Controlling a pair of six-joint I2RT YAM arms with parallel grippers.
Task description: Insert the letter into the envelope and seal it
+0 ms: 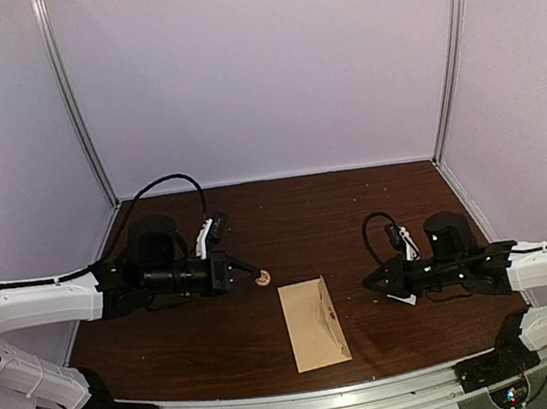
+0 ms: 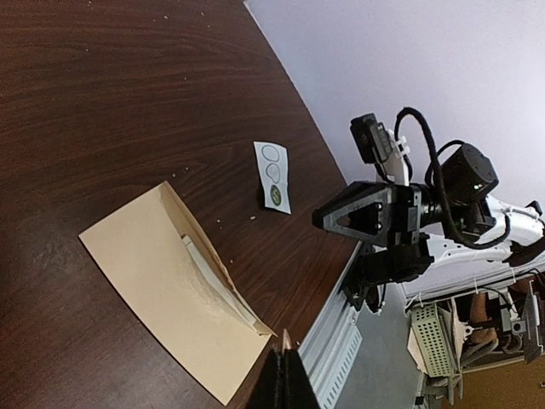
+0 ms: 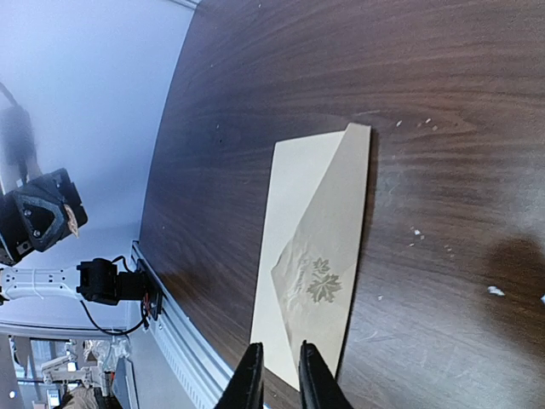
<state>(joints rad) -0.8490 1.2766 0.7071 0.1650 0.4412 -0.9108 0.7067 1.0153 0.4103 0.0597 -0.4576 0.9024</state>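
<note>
While the flap (image 3: 332, 239) is standing half-raised, you are risking a poor seal: the envelope (image 1: 312, 322) is lying loose on the worktop (image 1: 285, 213), between the two hands and near the front edge, so a sideways push is likely to be sliding it rather than folding the flap down. Left hand (image 1: 251, 271): clenching a small round disc (image 1: 261, 279) at its tips, hovering just left of the envelope; so thin a piece is liable to be clinging to the fingers, or landing off the flap's point. Right hand (image 3: 279, 349): standing narrowly parted, gripping nothing, hanging right of the envelope near the sticker card (image 2: 272, 176). Envelope: tan kraft paper, matte, rectangular, its pointed flap carrying a faint leaf print; light and creasing easily. Letter (image 2: 209, 268): a white edge is showing in the mouth under the flap, so you are probably looking at it already inserted, though a protruding corner could be catching the fold. Sticker card: small, white, bearing round dots. Worktop: dark wood grain, smooth, likely offering little grip.
</note>
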